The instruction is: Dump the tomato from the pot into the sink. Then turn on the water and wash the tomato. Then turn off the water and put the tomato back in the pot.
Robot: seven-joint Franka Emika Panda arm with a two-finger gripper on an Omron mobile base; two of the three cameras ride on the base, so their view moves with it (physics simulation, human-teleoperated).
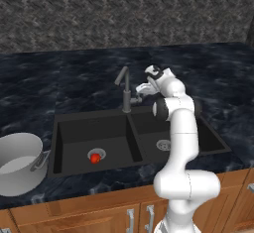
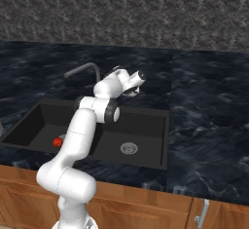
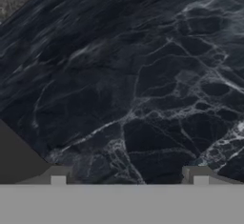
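Cabinets (image 1: 74, 217) of brown wood stood nearest the camera, below the worktop (image 1: 59, 78) of dark veined stone.

Pot (image 1: 19, 162): silver-grey, upright on the worktop at far left, just beside the sink's left rim; interior pale, nothing seen in it.

Sink (image 1: 134, 145): matte black, two basins with a centre divider.

Tomato (image 1: 94, 158): small, red, round; lay in the left basin on or touching its drain ring. Round, so no long axis to align with.

Tap (image 1: 125, 90): grey, stood behind the divider, spout turned toward the left basin; no water was visible.

Drain (image 1: 163, 145): silver, in the right basin.

Hand (image 1: 142, 88): raised behind the sink, just right of the tap near its base. In the hand view its two fingertips (image 3: 58, 173) stood well apart over bare worktop with nothing between them: open, holding nothing.

Key relation: the tap lay immediately left of the hand, and the tomato lay lower, forward and left of it. Judged step: reaching for the tap to start the water.
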